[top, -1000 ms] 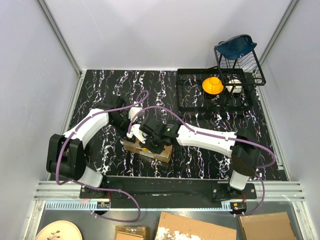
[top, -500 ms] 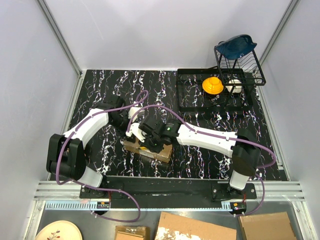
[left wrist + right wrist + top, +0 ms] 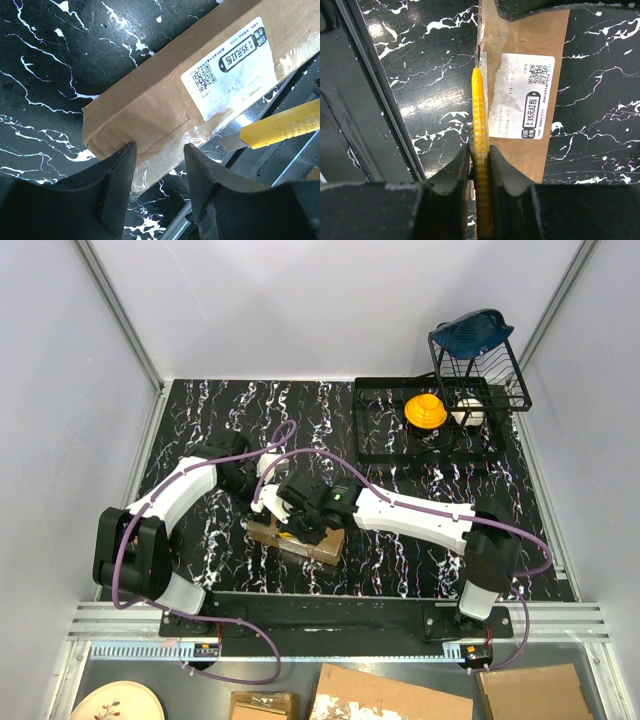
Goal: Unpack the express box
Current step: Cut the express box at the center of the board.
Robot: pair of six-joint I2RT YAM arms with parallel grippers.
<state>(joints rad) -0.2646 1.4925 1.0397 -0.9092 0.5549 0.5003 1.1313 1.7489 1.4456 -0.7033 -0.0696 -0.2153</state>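
On table (image 3: 200, 410): one express box (image 3: 165, 90); one knife (image 3: 480, 115) in right fingers (image 3: 450, 180).

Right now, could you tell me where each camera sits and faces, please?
Top external: above and behind the bases, looking down at the black marbled table; both arms show.
Left wrist: on the left arm, facing the oblong brown cardboard express box past the left gripper.
Right wrist: on the right arm, looking along the yellow utility knife in the right gripper.
Shared: both wrist views show the white shipping label.
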